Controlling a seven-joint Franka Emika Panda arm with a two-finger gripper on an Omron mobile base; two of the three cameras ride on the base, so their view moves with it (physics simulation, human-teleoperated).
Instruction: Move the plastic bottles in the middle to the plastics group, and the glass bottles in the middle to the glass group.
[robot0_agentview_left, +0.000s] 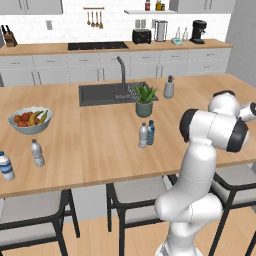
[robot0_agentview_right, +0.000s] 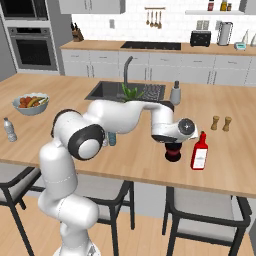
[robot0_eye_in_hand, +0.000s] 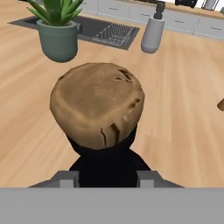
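My gripper (robot0_agentview_right: 172, 142) is shut on the glass bottle (robot0_agentview_right: 172, 153), a dark round-bodied bottle at the counter's near right, just left of the small red bottle (robot0_agentview_right: 199, 152) of the glass group. In the hand view its brown cork top (robot0_eye_in_hand: 97, 105) rises between my gripper (robot0_eye_in_hand: 108, 179) fingers. Whether its base rests on the wood I cannot tell. Two plastic bottles stand in the middle, one clear (robot0_agentview_left: 143, 135) and one blue-tinted (robot0_agentview_left: 150, 131). The plastics group is far left: a slim clear bottle (robot0_agentview_left: 37, 152) and a stouter blue-labelled one (robot0_agentview_left: 6, 166).
Two wooden shakers (robot0_agentview_right: 215, 122) stand behind the red bottle. A potted plant (robot0_agentview_left: 144, 101), a soap dispenser (robot0_agentview_left: 169, 87) and the sink (robot0_agentview_left: 100, 92) lie further back. A fruit bowl (robot0_agentview_left: 30, 120) sits at the left. Stools line the near counter edge.
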